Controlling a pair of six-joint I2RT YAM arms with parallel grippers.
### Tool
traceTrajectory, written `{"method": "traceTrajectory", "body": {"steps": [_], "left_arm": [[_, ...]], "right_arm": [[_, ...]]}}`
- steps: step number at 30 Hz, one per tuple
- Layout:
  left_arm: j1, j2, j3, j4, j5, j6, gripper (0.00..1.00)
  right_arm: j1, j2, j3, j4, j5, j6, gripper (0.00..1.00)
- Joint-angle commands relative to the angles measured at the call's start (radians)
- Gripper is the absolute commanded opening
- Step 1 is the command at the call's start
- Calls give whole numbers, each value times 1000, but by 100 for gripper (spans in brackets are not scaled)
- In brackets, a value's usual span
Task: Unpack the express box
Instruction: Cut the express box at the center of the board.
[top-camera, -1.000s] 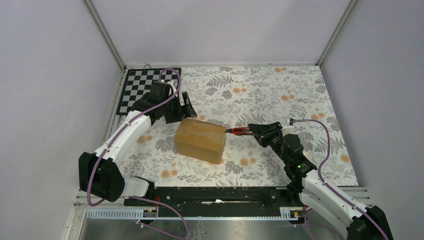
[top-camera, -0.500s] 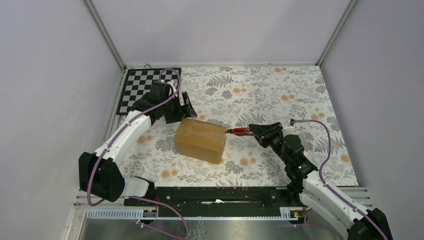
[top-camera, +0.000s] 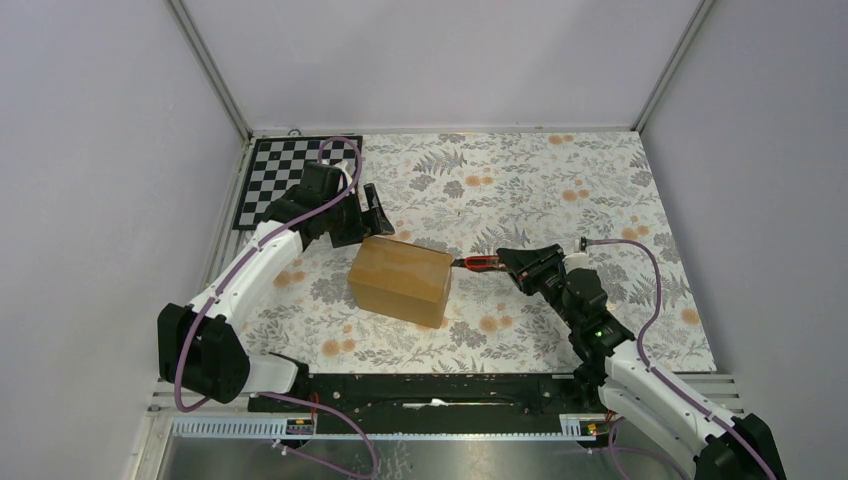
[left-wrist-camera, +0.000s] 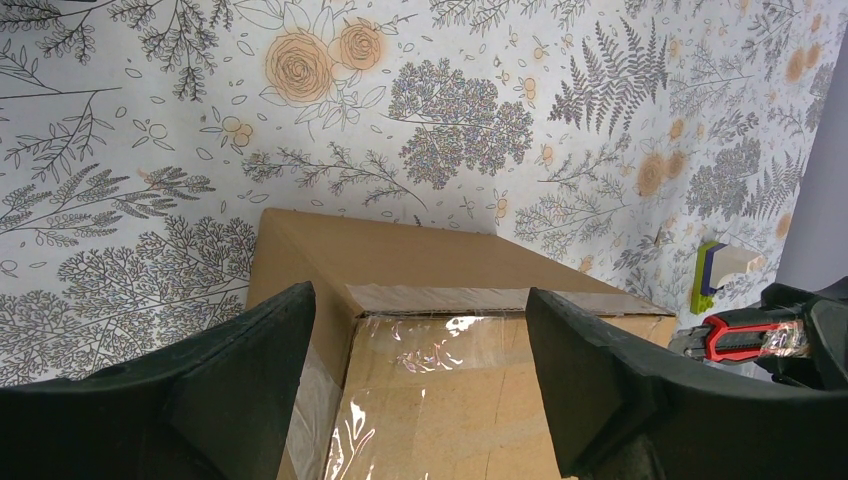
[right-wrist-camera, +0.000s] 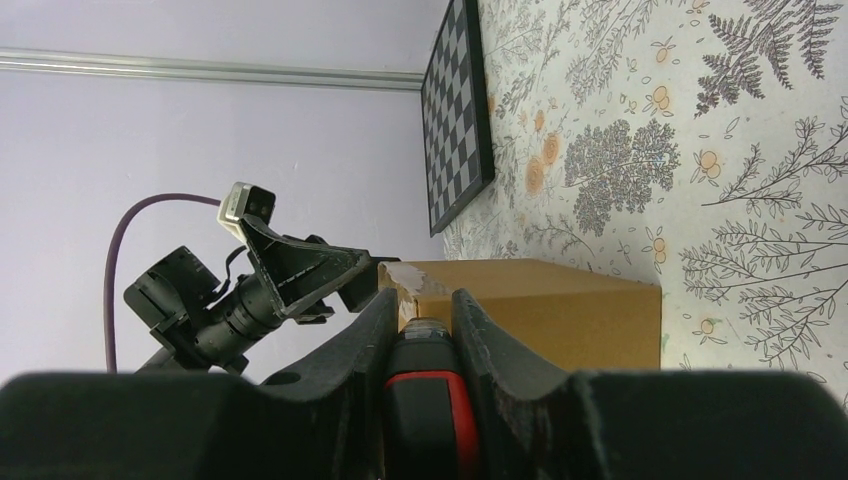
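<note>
The floral table cover (top-camera: 560, 190) carries the express box (top-camera: 400, 280), a closed brown carton lying between the two grippers. It is directly under and ahead of the left gripper (left-wrist-camera: 418, 295) and just beyond the tip of the cutter (top-camera: 482, 263).

The left gripper's jaws stand wide, one finger on either side of the box's far-left end. Whether they touch the cardboard cannot be told.

The right gripper (right-wrist-camera: 422, 300) is clamped narrowly on the red-handled cutter, whose nose sits at the box's right end near the top edge.

The clear tape (left-wrist-camera: 440, 345) beneath the left gripper looks unbroken and the flaps lie flat. By my reading the cut has barely begun, if at all. Slitting the seams, opening the flaps and emptying the box all remain.
</note>
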Motion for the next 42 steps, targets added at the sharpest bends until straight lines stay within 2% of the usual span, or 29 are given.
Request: {"method": "traceTrajectory", "body": {"steps": [1, 6, 15, 42], "left_arm": [[6, -2, 8, 20, 14, -4, 83], [6, -6, 9, 21, 25, -13, 83], [6, -12, 1, 24, 31, -21, 82], [6, -3, 7, 26, 34, -24, 82]], "right_arm": [[-3, 23, 5, 93, -19, 14, 0], [-4, 29, 3, 119, -36, 37, 0], [-3, -37, 15, 46, -10, 23, 0], [-3, 29, -3, 106, -18, 12, 0]]}}
